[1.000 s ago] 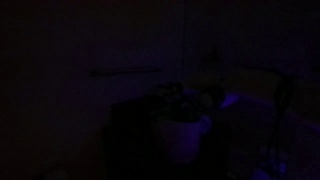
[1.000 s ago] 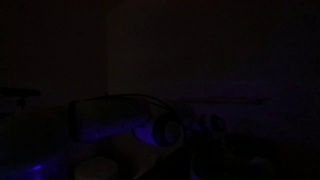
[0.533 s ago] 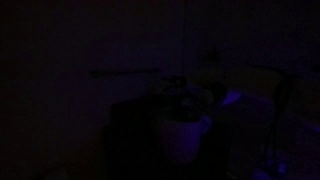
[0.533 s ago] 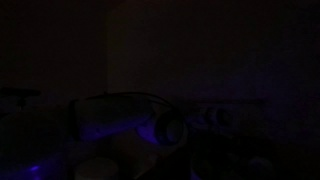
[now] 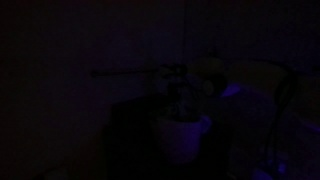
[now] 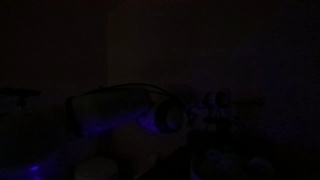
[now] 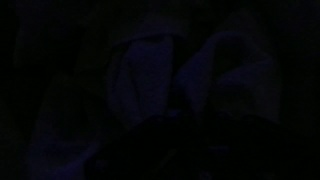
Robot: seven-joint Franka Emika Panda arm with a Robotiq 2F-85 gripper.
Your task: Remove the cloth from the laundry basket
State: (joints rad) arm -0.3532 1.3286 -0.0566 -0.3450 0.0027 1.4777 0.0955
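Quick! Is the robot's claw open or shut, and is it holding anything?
Gripper: cannot be told, the pictures are too dark to see.

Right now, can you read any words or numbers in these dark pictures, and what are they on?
None: no text can be read. All three views are nearly black. The pale laundry basket shows no legible label; everything else is too dark to tell.

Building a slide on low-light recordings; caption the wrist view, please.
Wrist view, near-dark: two dim bluish rounded shapes, otherwise nothing can be told apart.
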